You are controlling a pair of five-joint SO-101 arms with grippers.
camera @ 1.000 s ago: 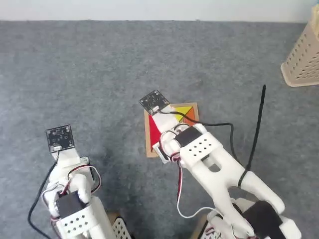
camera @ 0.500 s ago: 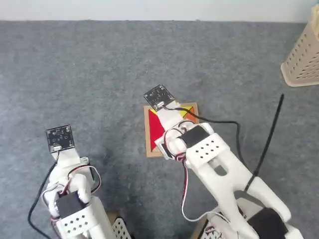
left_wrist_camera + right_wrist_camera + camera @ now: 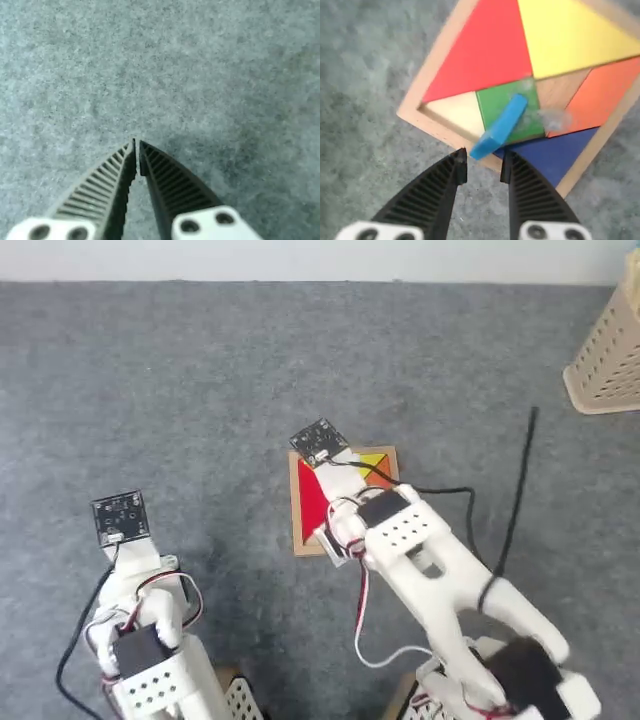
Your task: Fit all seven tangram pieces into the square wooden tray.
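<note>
Right gripper (image 3: pixel 482 162) hangs spread over the near corner of the wooden tray (image 3: pixel 427 122). The light blue piece (image 3: pixel 500 125) lies tilted across the green square (image 3: pixel 492 100), its low end between the fingertips; contact unclear. Left gripper (image 3: pixel 136 147) is clenched on nothing over grey carpet (image 3: pixel 200 75), well apart.

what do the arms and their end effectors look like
The left arm and right arm are white plastic with black motor blocks and hole-dotted plates. Each wrist carries a black square board. Red and white wires loop along them; a black cable runs to the right one. The left end effector and right end effector have black ribbed fingers on white bases.
</note>
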